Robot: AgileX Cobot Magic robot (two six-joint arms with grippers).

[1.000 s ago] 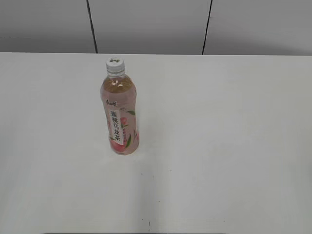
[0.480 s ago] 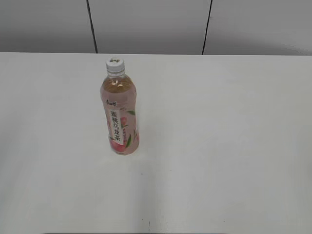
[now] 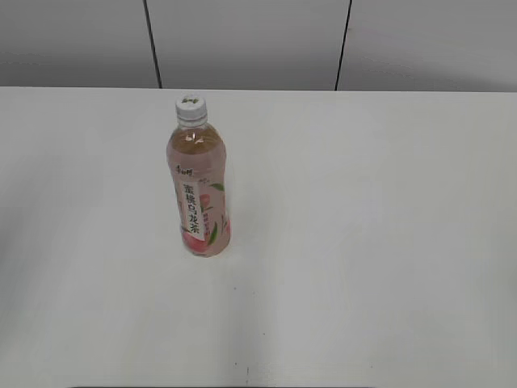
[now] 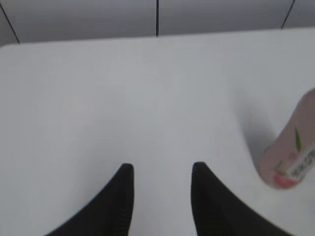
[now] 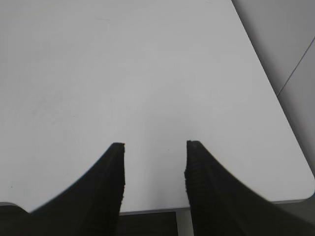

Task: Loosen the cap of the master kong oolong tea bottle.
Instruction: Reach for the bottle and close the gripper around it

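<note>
The master kong oolong tea bottle [image 3: 199, 190] stands upright on the white table [image 3: 363, 242], left of centre in the exterior view, with pinkish tea and a pink-and-white label. Its white cap [image 3: 191, 107] sits on the neck. Neither arm shows in the exterior view. In the left wrist view my left gripper [image 4: 162, 169] is open over bare table, and the bottle's lower part [image 4: 293, 157] shows at the right edge, well apart from the fingers. My right gripper [image 5: 155, 145] is open above the table near its front edge, with nothing between its fingers.
A grey panelled wall [image 3: 242, 40] runs behind the table's far edge. The right wrist view shows the table's rounded front corner [image 5: 307, 189] and its right edge, with a dark gap below the front edge.
</note>
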